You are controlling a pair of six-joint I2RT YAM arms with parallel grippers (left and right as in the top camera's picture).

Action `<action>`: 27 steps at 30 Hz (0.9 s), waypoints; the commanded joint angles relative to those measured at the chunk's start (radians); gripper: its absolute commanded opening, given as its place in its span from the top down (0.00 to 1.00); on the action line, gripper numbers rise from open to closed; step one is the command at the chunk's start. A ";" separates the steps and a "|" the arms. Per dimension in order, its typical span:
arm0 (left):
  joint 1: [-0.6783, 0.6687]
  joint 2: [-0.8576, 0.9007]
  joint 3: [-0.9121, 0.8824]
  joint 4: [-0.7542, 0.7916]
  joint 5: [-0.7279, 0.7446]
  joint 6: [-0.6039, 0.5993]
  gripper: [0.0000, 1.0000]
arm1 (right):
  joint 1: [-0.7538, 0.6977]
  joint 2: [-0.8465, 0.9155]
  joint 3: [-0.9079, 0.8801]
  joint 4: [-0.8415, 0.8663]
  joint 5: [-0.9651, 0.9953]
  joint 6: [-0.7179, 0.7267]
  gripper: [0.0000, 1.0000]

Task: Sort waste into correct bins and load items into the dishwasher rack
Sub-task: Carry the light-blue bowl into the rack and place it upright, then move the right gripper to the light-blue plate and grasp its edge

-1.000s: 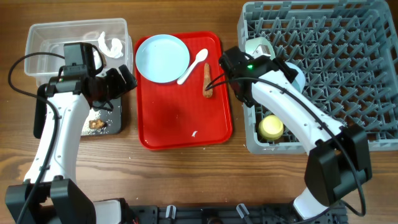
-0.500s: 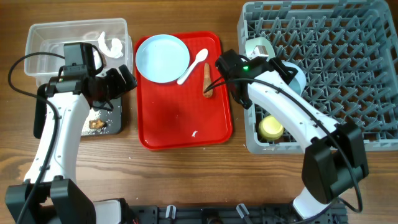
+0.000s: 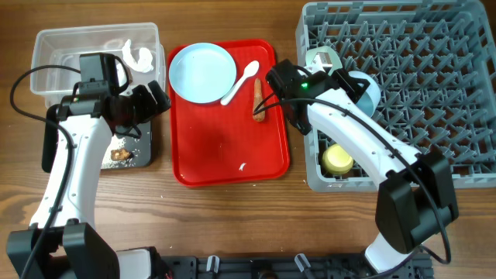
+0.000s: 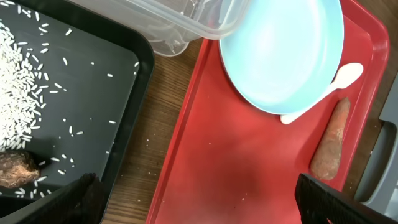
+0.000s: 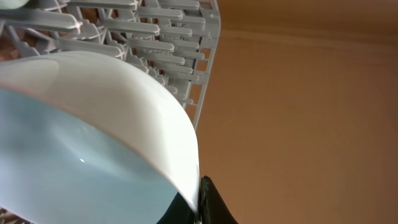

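Observation:
My left gripper (image 3: 152, 101) is open and empty, hovering between the black tray (image 3: 145, 149) and the red tray; in the left wrist view its fingers (image 4: 199, 205) straddle the red tray's edge. The black tray holds rice (image 4: 22, 93) and a brown lump (image 4: 15, 169). A pale blue plate (image 3: 202, 71), a white spoon (image 3: 242, 81) and a carrot-like stick (image 3: 259, 101) lie on the red tray. My right gripper (image 3: 355, 87) is shut on the rim of a pale blue bowl (image 5: 93, 149) over the grey rack (image 3: 434, 77). A yellow cup (image 3: 338, 159) and another bowl (image 3: 322, 58) sit in the rack.
The clear tub (image 3: 70, 46) at the back left holds crumpled white paper (image 3: 139, 56). The red tray (image 3: 232, 155) lies between the bins and the rack, with a small white scrap (image 3: 242, 166) on it. Wooden table lies all around.
My right wrist has barely moved with the bowl still in its grip. The left arm has not moved.

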 commanded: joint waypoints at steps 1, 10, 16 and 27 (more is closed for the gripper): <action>0.006 -0.011 0.018 0.003 -0.003 0.002 0.00 | -0.002 0.014 -0.003 0.005 -0.044 -0.011 0.96; 0.006 -0.011 0.018 0.003 -0.003 0.002 0.00 | -0.003 0.014 -0.003 0.005 -0.080 -0.011 0.96; 0.006 -0.011 0.018 0.003 -0.003 0.002 0.00 | 0.004 0.014 -0.003 -0.005 -0.122 -0.011 0.96; 0.006 -0.011 0.018 0.003 -0.003 0.002 0.00 | 0.079 0.014 -0.003 -0.057 -0.328 -0.012 0.84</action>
